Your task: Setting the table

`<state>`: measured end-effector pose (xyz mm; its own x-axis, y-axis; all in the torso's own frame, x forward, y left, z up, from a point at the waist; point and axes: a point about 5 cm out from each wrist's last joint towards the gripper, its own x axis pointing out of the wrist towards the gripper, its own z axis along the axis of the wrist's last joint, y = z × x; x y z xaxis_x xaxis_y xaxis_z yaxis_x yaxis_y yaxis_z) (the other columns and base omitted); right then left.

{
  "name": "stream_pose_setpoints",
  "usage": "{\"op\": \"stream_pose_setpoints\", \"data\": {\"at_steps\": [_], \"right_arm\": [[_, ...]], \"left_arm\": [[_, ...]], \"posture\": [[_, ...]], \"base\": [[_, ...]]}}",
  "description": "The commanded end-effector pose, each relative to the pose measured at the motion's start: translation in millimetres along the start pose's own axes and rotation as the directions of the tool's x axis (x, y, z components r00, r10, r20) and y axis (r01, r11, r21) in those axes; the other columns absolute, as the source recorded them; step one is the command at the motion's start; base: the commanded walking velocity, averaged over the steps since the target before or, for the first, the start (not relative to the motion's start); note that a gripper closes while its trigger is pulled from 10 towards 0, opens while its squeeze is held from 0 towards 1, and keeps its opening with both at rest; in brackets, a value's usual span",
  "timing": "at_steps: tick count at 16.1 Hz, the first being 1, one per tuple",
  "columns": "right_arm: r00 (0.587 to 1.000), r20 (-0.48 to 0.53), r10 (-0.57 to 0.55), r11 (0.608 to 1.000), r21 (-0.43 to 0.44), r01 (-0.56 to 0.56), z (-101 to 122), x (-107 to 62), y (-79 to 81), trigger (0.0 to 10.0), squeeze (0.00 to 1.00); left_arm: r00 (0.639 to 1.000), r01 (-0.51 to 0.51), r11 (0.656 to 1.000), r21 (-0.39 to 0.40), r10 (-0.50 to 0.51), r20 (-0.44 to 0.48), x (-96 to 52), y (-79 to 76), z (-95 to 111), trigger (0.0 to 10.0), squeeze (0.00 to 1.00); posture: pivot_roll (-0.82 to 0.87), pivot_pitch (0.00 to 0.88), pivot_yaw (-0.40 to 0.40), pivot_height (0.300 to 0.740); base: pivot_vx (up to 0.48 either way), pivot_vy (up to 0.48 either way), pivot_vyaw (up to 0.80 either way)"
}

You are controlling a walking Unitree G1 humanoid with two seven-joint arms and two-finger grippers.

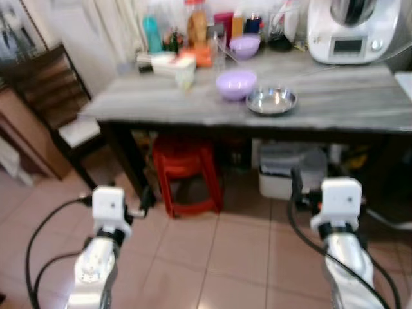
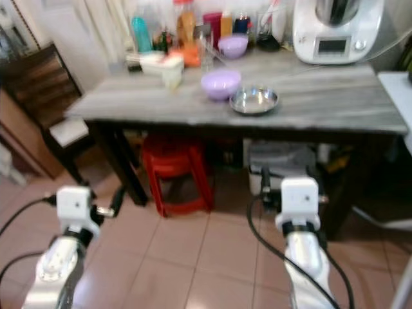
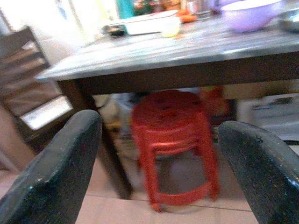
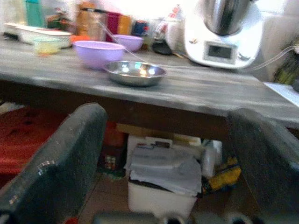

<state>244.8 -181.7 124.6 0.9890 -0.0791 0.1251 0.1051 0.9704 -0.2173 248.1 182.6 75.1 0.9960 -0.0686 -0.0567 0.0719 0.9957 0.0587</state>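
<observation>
both the left end effector (image 3: 159, 163) and right end effector (image 4: 166, 163) hang released, well short of the grey wooden counter (image 1: 347, 103); the shiny steel bowl (image 1: 271, 100) touches the lilac plastic bowl (image 1: 235, 84), so a careless reach could knock it.

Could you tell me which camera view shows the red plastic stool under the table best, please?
The left wrist view: the red stool sits large between the left gripper's open fingers, seat to feet visible. Both eye views show it smaller, under the table. The right wrist view catches just a red blur at its edge.
</observation>
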Motion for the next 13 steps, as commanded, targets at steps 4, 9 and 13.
{"op": "stream_pose_setpoints", "data": {"at_steps": [4,9,13], "right_arm": [[1.0,0.009,0.021,0.999,0.027,-0.021,4.3,2.6,3.7,10.0,0.0],[0.999,0.004,0.032,0.999,0.032,-0.032,4.0,1.5,5.0,10.0,0.0],[0.999,0.003,0.034,0.999,0.029,-0.034,3.3,0.9,1.5,10.0,0.0]], "left_arm": [[0.998,0.037,0.999,-0.027,-0.036,0.043,9.0,-2.6,13.6,10.0,0.0],[0.998,0.051,0.998,-0.037,-0.049,0.047,10.4,-4.6,15.5,10.0,0.0],[0.998,0.055,0.998,-0.042,-0.054,0.044,9.5,-5.7,15.3,10.0,0.0]], "posture": [[-0.04,0.0,0.144,0.74],[-0.05,0.0,0.148,0.74],[-0.05,0.0,0.147,0.74]], "base": [[0.0,0.0,-0.14],[0.0,0.0,-0.8],[0.0,0.0,-0.32]]}}
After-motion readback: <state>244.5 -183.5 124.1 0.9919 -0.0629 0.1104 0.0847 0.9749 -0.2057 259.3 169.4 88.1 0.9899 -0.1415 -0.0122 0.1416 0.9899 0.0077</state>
